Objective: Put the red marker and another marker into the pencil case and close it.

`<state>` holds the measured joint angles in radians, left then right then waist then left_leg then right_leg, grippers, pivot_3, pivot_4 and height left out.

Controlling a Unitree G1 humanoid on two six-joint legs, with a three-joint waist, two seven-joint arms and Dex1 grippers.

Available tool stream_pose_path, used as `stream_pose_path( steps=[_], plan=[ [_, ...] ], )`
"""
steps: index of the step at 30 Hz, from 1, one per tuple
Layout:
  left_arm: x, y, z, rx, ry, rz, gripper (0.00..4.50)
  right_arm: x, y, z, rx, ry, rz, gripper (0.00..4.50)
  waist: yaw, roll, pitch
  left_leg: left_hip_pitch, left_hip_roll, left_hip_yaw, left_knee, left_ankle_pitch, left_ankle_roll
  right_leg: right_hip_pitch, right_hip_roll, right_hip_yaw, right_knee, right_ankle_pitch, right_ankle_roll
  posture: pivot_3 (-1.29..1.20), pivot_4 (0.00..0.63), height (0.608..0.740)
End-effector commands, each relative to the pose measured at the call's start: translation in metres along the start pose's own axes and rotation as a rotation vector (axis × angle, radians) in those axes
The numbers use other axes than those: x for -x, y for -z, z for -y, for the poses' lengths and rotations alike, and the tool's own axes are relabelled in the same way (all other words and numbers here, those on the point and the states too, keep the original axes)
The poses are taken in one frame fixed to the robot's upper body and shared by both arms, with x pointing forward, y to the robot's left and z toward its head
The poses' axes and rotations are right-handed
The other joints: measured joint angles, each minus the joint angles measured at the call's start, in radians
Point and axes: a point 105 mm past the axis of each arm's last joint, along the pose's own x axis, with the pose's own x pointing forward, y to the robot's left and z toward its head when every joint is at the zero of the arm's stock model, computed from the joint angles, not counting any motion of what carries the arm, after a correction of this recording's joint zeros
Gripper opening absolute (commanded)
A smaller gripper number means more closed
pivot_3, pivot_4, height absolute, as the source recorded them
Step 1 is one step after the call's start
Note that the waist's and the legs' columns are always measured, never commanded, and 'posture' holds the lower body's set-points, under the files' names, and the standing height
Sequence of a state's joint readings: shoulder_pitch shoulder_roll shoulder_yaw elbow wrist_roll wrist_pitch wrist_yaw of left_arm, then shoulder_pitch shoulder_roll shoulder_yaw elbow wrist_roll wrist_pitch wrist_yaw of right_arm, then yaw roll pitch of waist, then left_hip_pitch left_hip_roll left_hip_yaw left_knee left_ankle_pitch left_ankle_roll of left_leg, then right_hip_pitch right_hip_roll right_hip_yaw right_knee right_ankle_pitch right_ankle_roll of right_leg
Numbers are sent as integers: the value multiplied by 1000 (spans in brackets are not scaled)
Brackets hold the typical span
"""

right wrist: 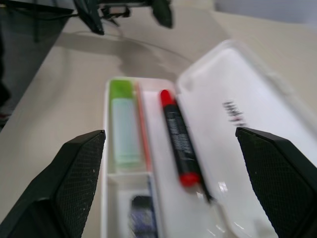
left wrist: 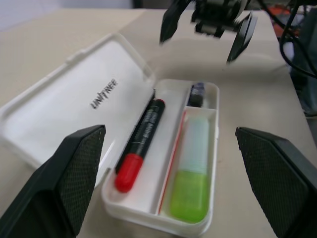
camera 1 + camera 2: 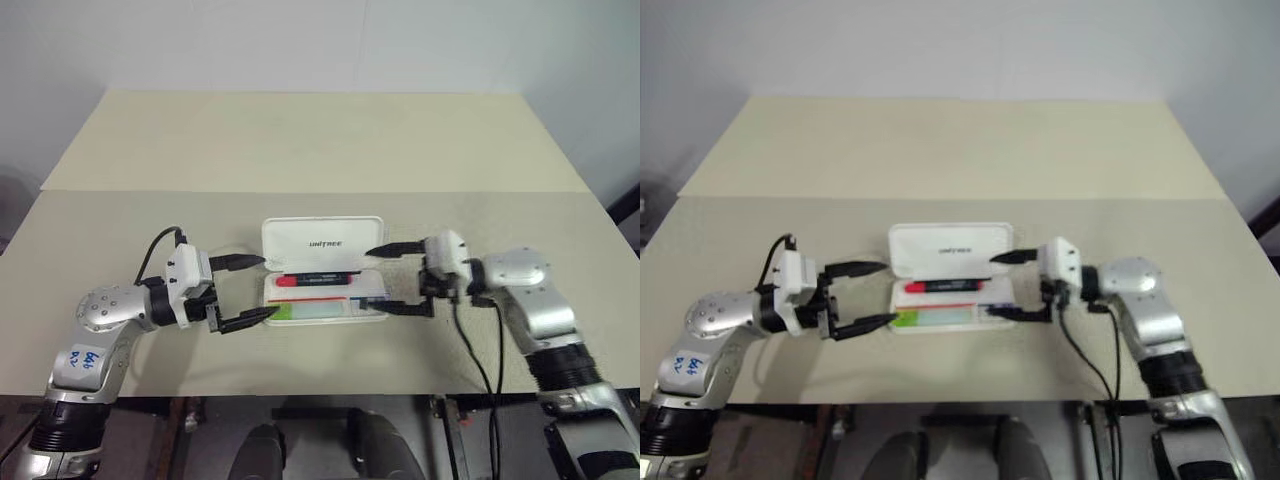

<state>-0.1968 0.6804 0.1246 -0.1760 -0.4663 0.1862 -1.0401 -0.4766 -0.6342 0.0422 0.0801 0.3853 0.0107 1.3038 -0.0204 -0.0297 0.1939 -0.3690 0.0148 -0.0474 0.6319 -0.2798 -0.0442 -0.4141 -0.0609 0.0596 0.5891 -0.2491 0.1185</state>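
Observation:
The white pencil case (image 3: 290, 240) lies open in the middle of the table, its lid with the lettering tilted up at the back. The red marker (image 3: 315, 279), black with red ends, lies in the tray's rear compartment. The other marker (image 3: 305, 311), pale green with a bright green cap, lies in the front compartment. My left gripper (image 3: 268, 286) is open at the case's left end, one finger by the lid and one by the tray's front. At the right end my right gripper (image 3: 371, 278) is open the same way, holding nothing.
A small dark block (image 2: 197, 94) sits in a little compartment at the case's right end. The beige table (image 3: 120, 230) has a seam behind the case, with a second tabletop (image 3: 300, 140) beyond it. Black cables (image 3: 470, 340) hang from my right wrist over the front edge.

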Motion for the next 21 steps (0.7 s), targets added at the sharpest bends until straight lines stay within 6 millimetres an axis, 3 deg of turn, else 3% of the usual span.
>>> stream_pose_path(
  steps=[1, 2, 4, 15, 21],
  plan=[
    [7, -10, -6, -38, -9, 32, 4500, 23, -9, 6, 7, 85, -5, 4443, -2, 0, 0, 0, 0, 0, 0, 0, 0, 0, 0, 0, 0, 0, 0, 0, 150, 740],
    [8, -10, -6, -37, -11, 37, 4500, 29, -8, 6, 6, 103, -17, 4443, -2, 0, 0, 0, 0, 0, 0, 0, 0, 0, 0, 0, 0, 0, 0, 0, 150, 740],
    [11, -9, -7, -32, -10, 45, 3937, 39, -8, 6, 9, 130, -36, 4500, -4, 0, 0, 0, 0, 1, 0, 0, 0, 0, 0, 0, 0, 0, 0, 0, 150, 740],
    [17, -5, -21, -16, -103, 82, 181, 57, -10, 6, 41, 190, -56, 4500, -7, 0, 0, 1, 0, 2, 1, 0, 0, 0, 1, 1, 1, 0, 0, 0, 150, 740],
    [22, -3, -43, 2, -325, 135, 55, 55, -9, 8, 50, 196, -58, 4500, -6, 0, 0, 0, 0, 1, 1, 0, 0, 0, 0, 1, 1, 1, 1, 0, 150, 740]
  ],
)
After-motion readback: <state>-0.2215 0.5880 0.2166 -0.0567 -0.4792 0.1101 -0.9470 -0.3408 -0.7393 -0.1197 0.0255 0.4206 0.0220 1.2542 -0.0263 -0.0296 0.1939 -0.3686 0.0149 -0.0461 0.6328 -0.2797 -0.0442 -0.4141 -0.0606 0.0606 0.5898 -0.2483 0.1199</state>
